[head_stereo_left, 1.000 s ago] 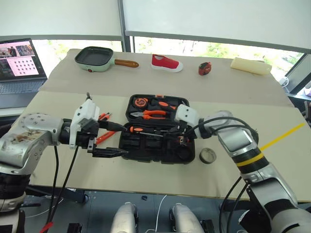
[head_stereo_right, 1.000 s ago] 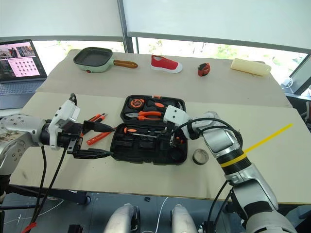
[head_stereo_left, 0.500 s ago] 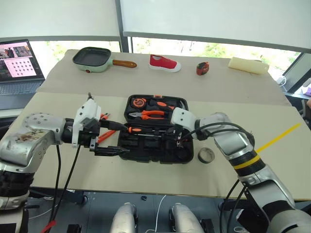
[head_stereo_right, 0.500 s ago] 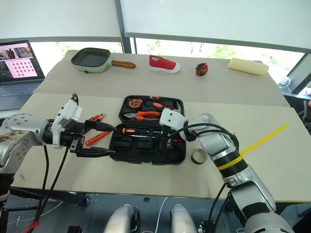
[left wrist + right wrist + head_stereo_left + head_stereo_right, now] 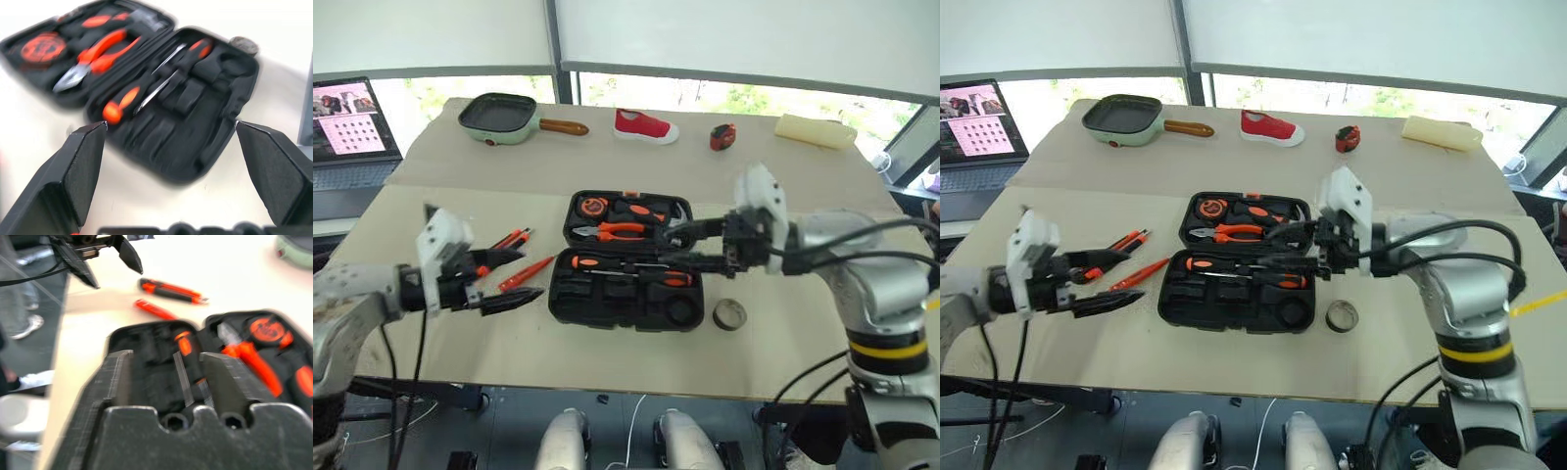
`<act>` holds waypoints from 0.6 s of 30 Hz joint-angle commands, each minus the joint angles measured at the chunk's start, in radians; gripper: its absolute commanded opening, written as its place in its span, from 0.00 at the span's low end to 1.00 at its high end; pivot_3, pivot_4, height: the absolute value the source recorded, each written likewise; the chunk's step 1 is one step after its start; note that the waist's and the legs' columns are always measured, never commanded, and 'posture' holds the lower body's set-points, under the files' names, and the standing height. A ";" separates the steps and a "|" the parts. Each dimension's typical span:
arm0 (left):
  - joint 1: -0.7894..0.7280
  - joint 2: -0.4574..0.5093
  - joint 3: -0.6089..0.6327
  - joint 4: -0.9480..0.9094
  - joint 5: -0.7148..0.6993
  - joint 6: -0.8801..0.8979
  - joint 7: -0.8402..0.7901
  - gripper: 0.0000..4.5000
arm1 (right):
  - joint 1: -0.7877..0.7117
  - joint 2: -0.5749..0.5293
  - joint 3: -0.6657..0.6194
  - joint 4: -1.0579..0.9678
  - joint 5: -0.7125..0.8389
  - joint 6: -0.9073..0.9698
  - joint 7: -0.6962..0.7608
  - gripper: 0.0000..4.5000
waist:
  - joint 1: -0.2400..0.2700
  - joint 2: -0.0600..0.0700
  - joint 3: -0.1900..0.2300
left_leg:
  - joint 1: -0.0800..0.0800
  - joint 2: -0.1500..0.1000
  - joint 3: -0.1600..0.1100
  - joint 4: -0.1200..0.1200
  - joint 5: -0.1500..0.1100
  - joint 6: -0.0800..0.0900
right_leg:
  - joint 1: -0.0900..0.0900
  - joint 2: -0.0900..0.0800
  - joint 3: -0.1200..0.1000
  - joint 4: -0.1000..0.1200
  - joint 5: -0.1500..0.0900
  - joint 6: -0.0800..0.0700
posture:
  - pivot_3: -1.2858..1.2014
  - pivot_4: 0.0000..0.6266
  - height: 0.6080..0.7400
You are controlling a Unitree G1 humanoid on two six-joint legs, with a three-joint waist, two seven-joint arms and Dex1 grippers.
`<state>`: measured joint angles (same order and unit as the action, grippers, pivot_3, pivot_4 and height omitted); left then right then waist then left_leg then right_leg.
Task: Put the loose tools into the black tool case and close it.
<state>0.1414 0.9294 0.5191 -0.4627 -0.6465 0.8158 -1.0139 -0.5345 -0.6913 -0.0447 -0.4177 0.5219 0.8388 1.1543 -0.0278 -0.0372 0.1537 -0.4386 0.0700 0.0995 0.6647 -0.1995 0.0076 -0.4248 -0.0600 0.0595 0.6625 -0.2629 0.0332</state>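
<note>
The black tool case (image 5: 628, 299) lies open in the middle of the table. Two black-and-orange screwdrivers (image 5: 607, 263) rest in its near half. To its left a utility knife (image 5: 508, 240) and a slim orange tester screwdriver (image 5: 527, 274) lie on the table. By the case's near right corner sits a grey tape roll (image 5: 730, 314). My left gripper (image 5: 512, 278) hovers open left of the case, close to the tester screwdriver, holding nothing. Above the case's right part my right gripper (image 5: 685, 247) is open and empty, its fingers (image 5: 115, 379) pointing left across the case.
Pliers (image 5: 622, 231) and other orange-handled tools fill the case's far half. A green-rimmed pan (image 5: 499, 116), a red shoe (image 5: 646, 127), a red-black tape measure (image 5: 724, 137) and a pale roll (image 5: 818, 131) line the far edge. A laptop (image 5: 352, 127) stands at the far left.
My right gripper opened, left a second screwdriver in the case's near half and rose back toward the right. My left gripper drew away from the case to the left.
</note>
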 commanded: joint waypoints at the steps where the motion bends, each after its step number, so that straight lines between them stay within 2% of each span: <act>1: 0.158 -0.040 0.174 -0.092 0.030 0.012 0.046 1.00 | 0.032 -0.037 -0.058 -0.085 0.080 0.010 -0.013 0.98 | 0.002 0.000 0.000 | 0.000 0.000 0.000 0.000 0.000 0.000 | 0.000 0.000 0.000 0.000 0.000 0.000 | 0.52 0.24 1.00; 5: 0.203 -0.032 0.173 -0.096 0.053 0.002 0.082 1.00 | 0.063 -0.060 -0.073 -0.105 0.116 0.010 -0.050 0.98 | 0.021 0.000 0.000 | 0.002 0.000 -0.001 0.000 0.001 -0.002 | 0.001 -0.001 -0.001 0.000 -0.002 -0.003 | 0.52 0.24 1.00; 9: 0.067 0.025 0.051 -0.045 0.067 0.039 0.137 1.00 | 0.071 -0.073 -0.066 -0.120 0.132 0.004 -0.083 0.98 | 0.036 -0.001 0.000 | 0.004 -0.001 -0.001 0.000 -0.003 -0.008 | 0.001 -0.002 -0.003 -0.005 -0.004 -0.009 | 0.52 0.24 1.00; 14: -0.217 0.163 -0.245 0.099 0.122 0.080 0.097 1.00 | 0.095 -0.094 -0.076 -0.159 0.176 0.017 -0.117 0.98 | 0.038 -0.002 0.000 | 0.002 0.000 0.000 -0.001 0.001 -0.002 | 0.002 -0.001 -0.002 -0.005 -0.001 -0.003 | 0.52 0.24 1.00; 18: -0.517 0.209 -0.552 0.307 0.244 0.094 -0.001 1.00 | 0.137 -0.101 -0.086 -0.213 0.204 0.028 -0.168 0.98 | 0.034 -0.002 0.000 | 0.001 0.000 0.000 -0.003 0.001 -0.002 | 0.002 0.000 -0.002 -0.005 0.000 -0.002 | 0.52 0.24 1.00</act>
<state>-0.2942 1.1147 0.0776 -0.2315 -0.4740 0.9195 -0.9578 -0.4036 -0.7839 -0.1007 -0.5769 0.6918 0.8594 1.0137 0.0061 -0.0391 0.1533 -0.4375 0.0696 0.0998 0.6611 -0.1985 0.0058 -0.4237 -0.0594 0.0573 0.6575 -0.2631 0.0309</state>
